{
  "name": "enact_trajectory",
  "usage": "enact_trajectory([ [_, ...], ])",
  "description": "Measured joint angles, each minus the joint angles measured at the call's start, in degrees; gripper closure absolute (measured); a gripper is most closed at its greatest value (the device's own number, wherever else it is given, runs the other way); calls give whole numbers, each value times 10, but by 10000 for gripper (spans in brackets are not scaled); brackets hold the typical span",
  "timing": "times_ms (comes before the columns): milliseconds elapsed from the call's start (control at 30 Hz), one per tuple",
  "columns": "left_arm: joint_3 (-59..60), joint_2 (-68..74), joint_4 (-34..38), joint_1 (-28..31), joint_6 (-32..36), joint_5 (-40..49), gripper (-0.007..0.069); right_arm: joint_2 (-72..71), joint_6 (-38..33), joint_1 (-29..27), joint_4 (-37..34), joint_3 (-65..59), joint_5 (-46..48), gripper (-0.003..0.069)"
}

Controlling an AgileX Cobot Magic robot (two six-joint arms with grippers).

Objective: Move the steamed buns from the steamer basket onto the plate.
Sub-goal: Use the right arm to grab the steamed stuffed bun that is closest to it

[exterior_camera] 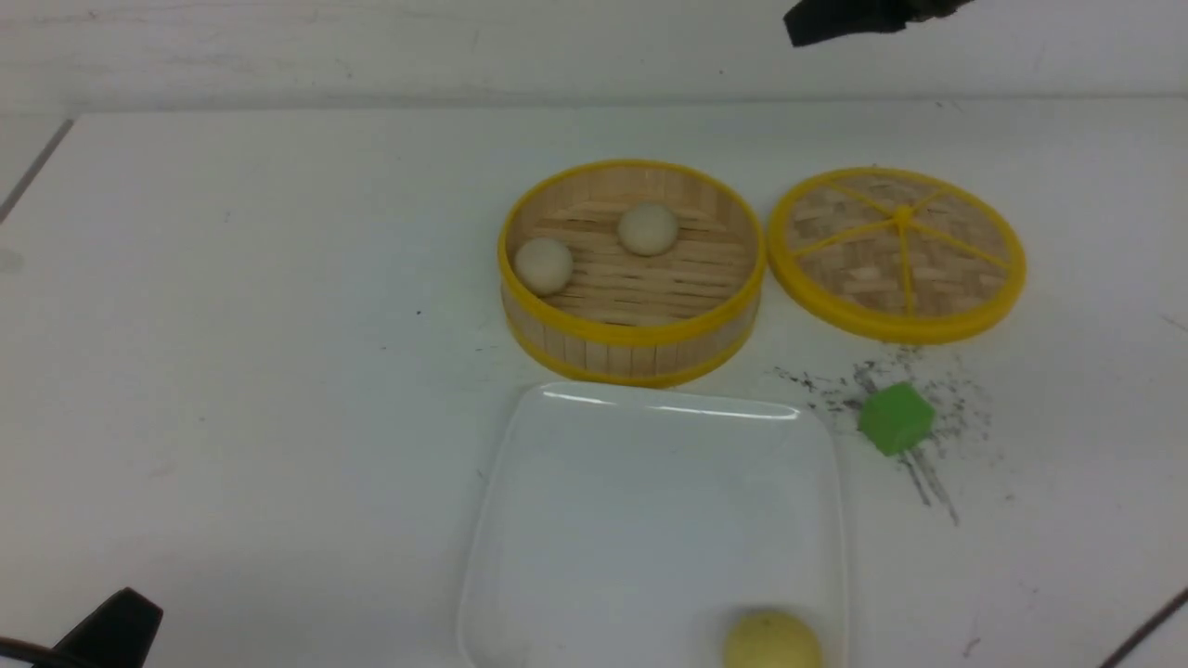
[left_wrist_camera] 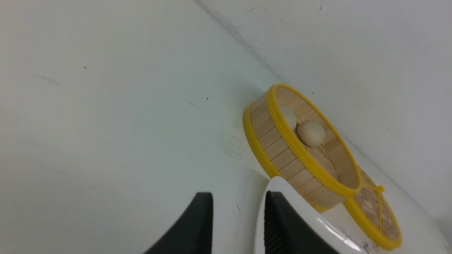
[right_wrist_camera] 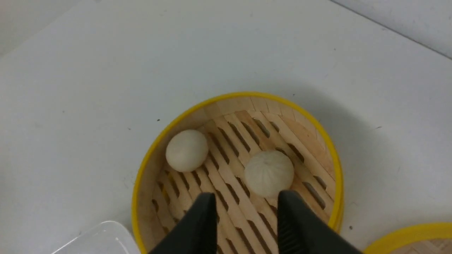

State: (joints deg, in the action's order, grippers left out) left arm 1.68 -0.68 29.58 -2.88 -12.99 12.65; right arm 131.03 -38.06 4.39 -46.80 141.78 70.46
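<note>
- Basket (exterior_camera: pixel 631 348) open-topped; wall rings two buns (exterior_camera: pixel 647 229), clear gap between them.
- Plate (exterior_camera: pixel 650 501) just in front, lid (exterior_camera: pixel 896 250) close right.
- Cube (exterior_camera: pixel 896 419) right of plate.
- Bench (exterior_camera: pixel 232 371) left: open passage.

steamer basket (exterior_camera: pixel 631 339): pale wooden slats, matt; smooth yellow rims, plastic-looking.
cream steamed buns (exterior_camera: pixel 647 229): smooth, matt; fine pleat lines on one.
yellow bun (exterior_camera: pixel 772 642): smooth, matt.
plate (exterior_camera: pixel 650 501): white, glossy, bright highlights on far edge.
woven lid (exterior_camera: pixel 896 250): matt woven strips; smooth yellow rim and spokes.
green cube (exterior_camera: pixel 896 419): matt, smooth faces.
table (exterior_camera: pixel 232 325): white, matt, scuffed with dark marks.
right gripper (right_wrist_camera: pixel 244 195): matt black, ribbed inner faces.
</note>
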Motion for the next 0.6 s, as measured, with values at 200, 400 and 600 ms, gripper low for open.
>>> enact_trajectory([
  [200, 0, 0, -1, 0, 0, 0, 384, 66, 5, 47, 61, 56, 6, 396],
  [400, 0, 0, -7, 0, 0, 0, 384, 80, -9, 108, 116, 61, 10, 396],
  [600, 0, 0, -14, 0, 0, 0, 384, 105, -10, 127, 157, 61, 12, 396],
])
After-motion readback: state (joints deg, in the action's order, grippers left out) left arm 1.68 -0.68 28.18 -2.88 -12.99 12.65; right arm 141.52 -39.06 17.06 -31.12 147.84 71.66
